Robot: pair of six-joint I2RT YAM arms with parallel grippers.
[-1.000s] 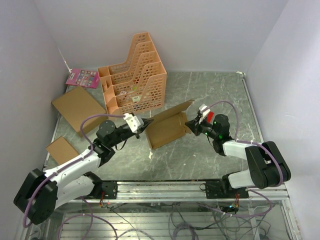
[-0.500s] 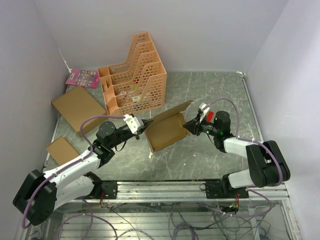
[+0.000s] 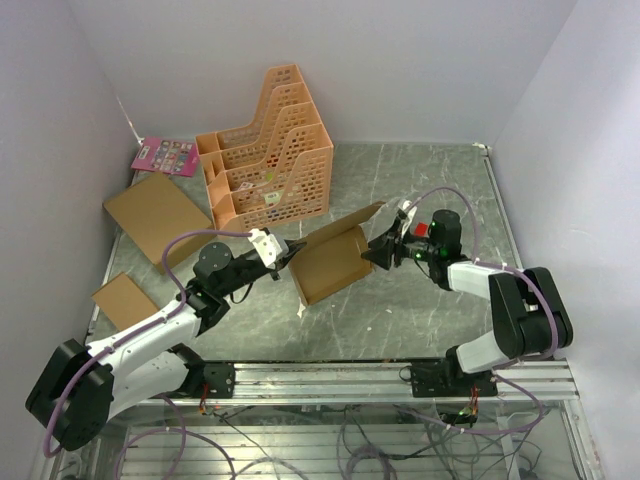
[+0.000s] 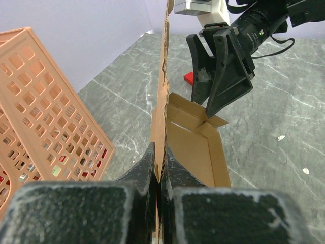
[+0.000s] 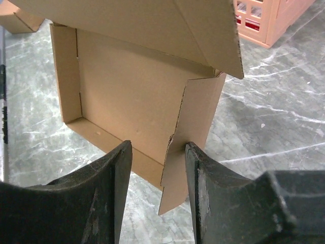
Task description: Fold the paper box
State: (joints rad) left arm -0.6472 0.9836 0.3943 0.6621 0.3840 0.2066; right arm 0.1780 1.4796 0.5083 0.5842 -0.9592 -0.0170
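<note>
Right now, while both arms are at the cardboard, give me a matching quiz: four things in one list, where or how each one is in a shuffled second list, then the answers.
Column one
1. left pincer
2. right pincer
3. orange rack
4. pink booklet

Column two
A. lying flat, farthest back on the left
B. shut on the upright flap of the paper box
C. open, with the box's side flap between its fingers
D. standing just behind the box

Pairs: 1-B, 2-C, 3-D, 4-A
</note>
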